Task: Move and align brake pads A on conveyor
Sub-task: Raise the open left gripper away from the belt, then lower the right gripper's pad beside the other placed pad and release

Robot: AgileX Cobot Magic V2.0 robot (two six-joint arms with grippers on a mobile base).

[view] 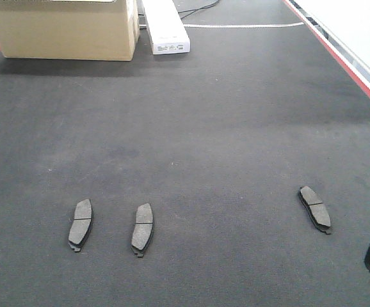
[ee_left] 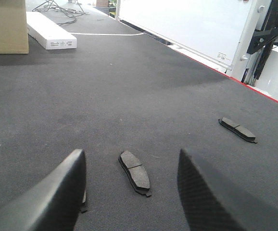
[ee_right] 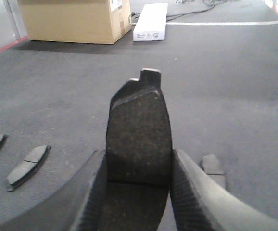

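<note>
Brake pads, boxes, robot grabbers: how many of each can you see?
Brake pads: 4, with three lying on the belt and one held in the right gripper
Cardboard box: 1
White box: 1
Grippers: 2, the left gripper open and the right gripper shut on a pad
Total: 8

The middle of the conveyor (view: 191, 121) is wide bare belt, so a gripper can pass there freely. At the far edge a cardboard box (view: 66, 29) and a white box (view: 166, 27) stand in the way, close together. Near the front edge lie three flat brake pads (view: 143, 228), two side by side with a small gap, one well apart toward the right edge.
</note>
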